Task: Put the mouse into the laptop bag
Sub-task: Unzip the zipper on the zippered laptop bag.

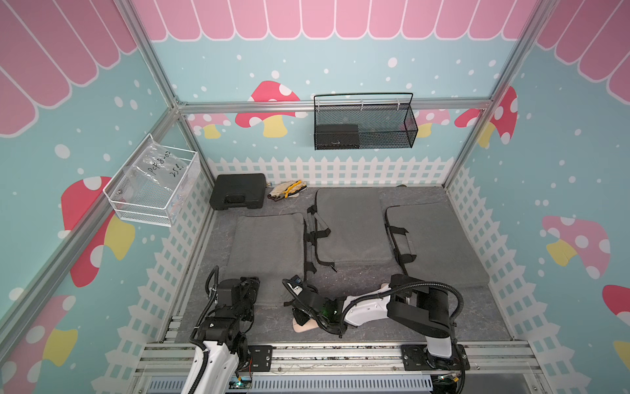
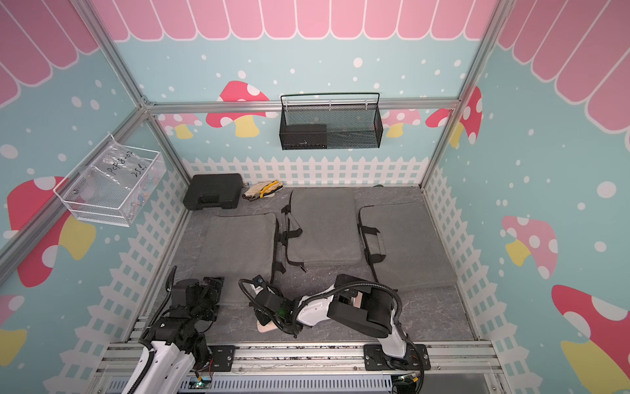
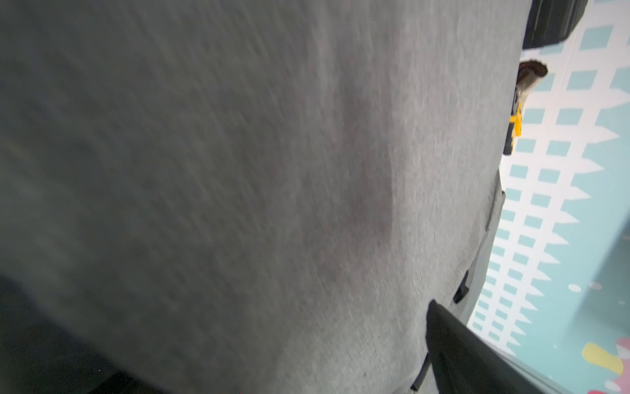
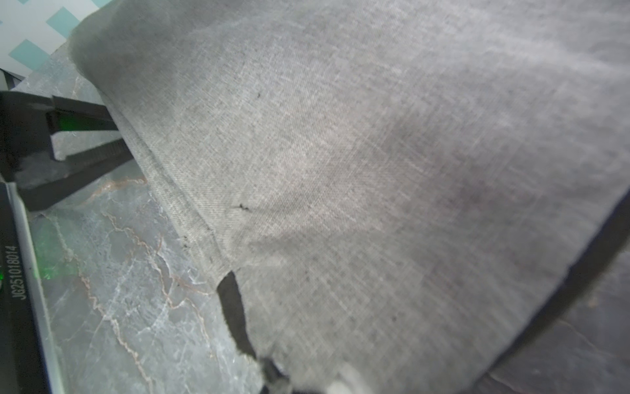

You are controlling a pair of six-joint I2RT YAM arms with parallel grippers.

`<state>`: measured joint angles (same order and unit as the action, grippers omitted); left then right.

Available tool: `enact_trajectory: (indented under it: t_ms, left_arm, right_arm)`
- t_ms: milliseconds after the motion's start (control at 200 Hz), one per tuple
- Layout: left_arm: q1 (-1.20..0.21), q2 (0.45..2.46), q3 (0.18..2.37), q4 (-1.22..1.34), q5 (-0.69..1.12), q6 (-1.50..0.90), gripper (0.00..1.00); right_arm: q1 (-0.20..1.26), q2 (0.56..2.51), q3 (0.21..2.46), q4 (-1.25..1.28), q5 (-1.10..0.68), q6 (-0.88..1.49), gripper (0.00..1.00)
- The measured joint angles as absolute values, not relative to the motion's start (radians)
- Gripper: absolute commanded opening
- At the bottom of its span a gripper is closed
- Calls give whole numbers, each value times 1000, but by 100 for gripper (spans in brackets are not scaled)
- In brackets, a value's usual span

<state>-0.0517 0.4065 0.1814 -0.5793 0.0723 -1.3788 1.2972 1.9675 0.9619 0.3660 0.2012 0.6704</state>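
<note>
Left arm [image 1: 218,327] crouched folded at the leftmost laptop bag's [image 1: 269,242] near edge, left gripper [image 1: 250,283] spread wide. Right arm [image 1: 368,303] stretched leftward, low over the table [image 1: 375,327], right gripper [image 1: 300,317] closed, its catch hidden. Beneath its wrist lay the pale mouse [image 1: 304,328], outside the bag.

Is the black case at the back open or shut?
Shut: in both top views the case lies flat, lid down, only its outside showing.
</note>
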Motion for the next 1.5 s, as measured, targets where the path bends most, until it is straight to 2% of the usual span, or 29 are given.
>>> enact_trajectory:
  t_ms: [120, 140, 180, 225, 265, 325, 365, 490, 635, 1096, 1181, 1241, 1346, 1446, 1501]
  left_arm:
    - [-151, 418, 168, -529, 63, -1420, 100]
    - [-170, 424, 166, -517, 59, -1429, 97]
    - [-200, 437, 162, -497, 51, -1441, 83]
    - [-231, 461, 159, -480, 38, -1459, 57]
    - [-248, 487, 152, -475, 27, -1472, 40]
    - [-260, 524, 146, -465, 13, -1486, 22]
    - [-261, 541, 142, -440, 6, -1491, 15]
    - [-263, 576, 145, -382, -12, -1508, 6]
    - [-263, 598, 147, -362, -20, -1512, 2]
    - [-262, 595, 144, -361, -65, -1522, 1]
    - [-263, 579, 141, -365, -65, -1527, 5]
    - [-263, 564, 138, -371, -63, -1534, 16]
    - [-264, 538, 134, -395, -57, -1545, 54]
    - [-264, 505, 127, -400, -46, -1557, 80]
    - [-265, 486, 126, -391, -41, -1567, 91]
  right_arm:
    - [1297, 1973, 978, 358, 185, 670, 0]
    - [1297, 1973, 978, 358, 183, 670, 0]
    - [1297, 1973, 979, 357, 182, 670, 0]
    - [1297, 1973, 979, 355, 180, 671, 0]
    - [1297, 1973, 979, 353, 178, 671, 0]
    - [1297, 1973, 979, 351, 176, 673, 0]
    - [1298, 1973, 979, 350, 174, 675, 0]
    - [1300, 1973, 979, 349, 170, 682, 0]
    - [1314, 1975, 979, 349, 173, 687, 0]
    - [1332, 2043, 1092, 301, 198, 686, 0]
    - [1337, 2030, 1074, 295, 213, 686, 0]
    - [1342, 2007, 1044, 296, 221, 689, 0]
    - [1351, 1961, 982, 297, 229, 696, 0]
    - [1359, 1940, 953, 305, 228, 705, 0]
    - [1362, 1939, 951, 309, 223, 707, 0]
